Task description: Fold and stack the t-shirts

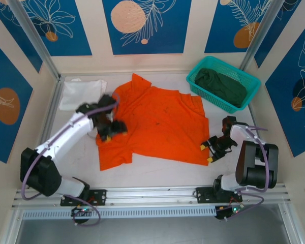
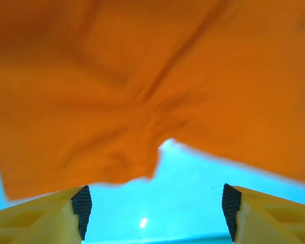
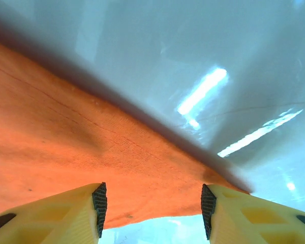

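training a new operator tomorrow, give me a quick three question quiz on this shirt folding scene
1. Which pincer sits at the near right corner of the orange shirt?
2. True or false: the white shirt lies at the back left of the table.
3. The green shirt is: A in the basket, B folded on top of the orange shirt, C on the floor.

Key
1. The right pincer.
2. True.
3. A.
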Robot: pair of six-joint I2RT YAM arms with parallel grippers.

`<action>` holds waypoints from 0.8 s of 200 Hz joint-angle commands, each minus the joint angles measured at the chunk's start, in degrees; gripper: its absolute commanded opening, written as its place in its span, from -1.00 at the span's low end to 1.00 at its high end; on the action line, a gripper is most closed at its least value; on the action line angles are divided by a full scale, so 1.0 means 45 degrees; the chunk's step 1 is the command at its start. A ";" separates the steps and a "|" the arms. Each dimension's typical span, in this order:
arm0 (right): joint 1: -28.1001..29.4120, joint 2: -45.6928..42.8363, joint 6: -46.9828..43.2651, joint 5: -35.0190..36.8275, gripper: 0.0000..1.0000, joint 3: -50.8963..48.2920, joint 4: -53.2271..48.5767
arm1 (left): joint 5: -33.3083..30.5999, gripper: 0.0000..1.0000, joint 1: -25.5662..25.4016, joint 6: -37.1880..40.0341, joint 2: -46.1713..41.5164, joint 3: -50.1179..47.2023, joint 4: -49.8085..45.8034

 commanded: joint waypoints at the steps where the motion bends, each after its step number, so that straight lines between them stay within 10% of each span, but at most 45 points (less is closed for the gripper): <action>1: -0.0177 -0.0773 -0.0413 -0.0056 0.09 -0.0032 -0.0588 | -0.1254 0.38 0.0960 0.0625 0.1780 0.2603 -0.0638; 108: 0.5259 0.0943 -0.0201 -0.1290 -0.12 0.1594 0.0518 | -0.3412 0.06 0.1654 0.2015 1.3989 1.5533 -0.1296; 160: 0.5340 0.2549 0.0129 -0.0582 -0.14 0.1626 0.0330 | -0.4316 -0.03 0.2550 0.1731 1.5719 1.6402 -0.1578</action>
